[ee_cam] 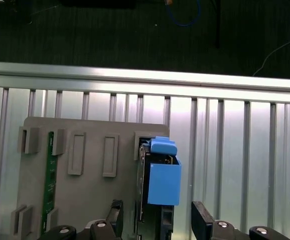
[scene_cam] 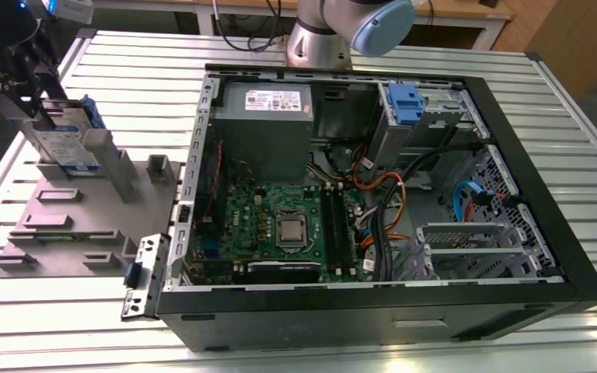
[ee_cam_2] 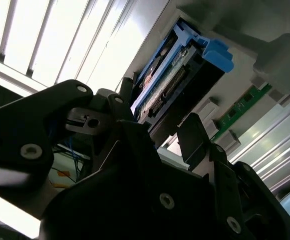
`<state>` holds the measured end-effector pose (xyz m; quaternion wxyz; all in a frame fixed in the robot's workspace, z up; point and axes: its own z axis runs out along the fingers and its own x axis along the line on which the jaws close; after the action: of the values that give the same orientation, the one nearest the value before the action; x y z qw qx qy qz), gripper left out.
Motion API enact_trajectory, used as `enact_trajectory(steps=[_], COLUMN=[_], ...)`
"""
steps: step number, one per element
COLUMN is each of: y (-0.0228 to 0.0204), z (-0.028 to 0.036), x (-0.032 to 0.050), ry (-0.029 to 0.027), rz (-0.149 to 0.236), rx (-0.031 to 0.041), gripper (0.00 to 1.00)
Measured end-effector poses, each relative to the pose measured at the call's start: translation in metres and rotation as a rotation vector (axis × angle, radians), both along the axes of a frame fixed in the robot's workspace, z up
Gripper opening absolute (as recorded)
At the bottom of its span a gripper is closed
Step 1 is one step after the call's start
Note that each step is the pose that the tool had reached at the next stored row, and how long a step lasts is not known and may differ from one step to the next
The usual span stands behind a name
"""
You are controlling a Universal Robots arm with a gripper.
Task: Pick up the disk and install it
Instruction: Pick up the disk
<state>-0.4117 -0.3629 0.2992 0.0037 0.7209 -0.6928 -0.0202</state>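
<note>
The disk (scene_cam: pixel 71 144) stands upright in a slot of the grey fixture plate (scene_cam: pixel 60 225), on the exterior view's left, outside the computer case. It is a silver drive with a white-and-blue label in a blue carrier (ee_cam: pixel 163 182). My gripper (scene_cam: pixel 40 105) hangs just above and around its top end. In the first wrist view the gripper (ee_cam: pixel 157 212) is open, one black finger (ee_cam: pixel 116 215) on each side of the disk with a small gap. The second wrist view shows the disk's connector edge (ee_cam_2: pixel 167 87) between the fingers.
The open computer case (scene_cam: pixel 547 256) lies to the fixture's right, with a power supply (scene_cam: pixel 265 116), motherboard, a drive bay holding another blue carrier (scene_cam: pixel 404 105) and a metal drive cage (scene_cam: pixel 475 249). A green memory stick (ee_cam: pixel 49 175) sits in the fixture. The arm base (scene_cam: pixel 329 31) stands behind the case.
</note>
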Motion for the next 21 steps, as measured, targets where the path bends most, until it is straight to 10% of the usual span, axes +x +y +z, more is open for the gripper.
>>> enact_trajectory(steps=[21], y=[0.0], z=[0.0016], x=[0.0], ry=[-0.0001], rz=[0.0], rx=[0.0], gripper=[0.47])
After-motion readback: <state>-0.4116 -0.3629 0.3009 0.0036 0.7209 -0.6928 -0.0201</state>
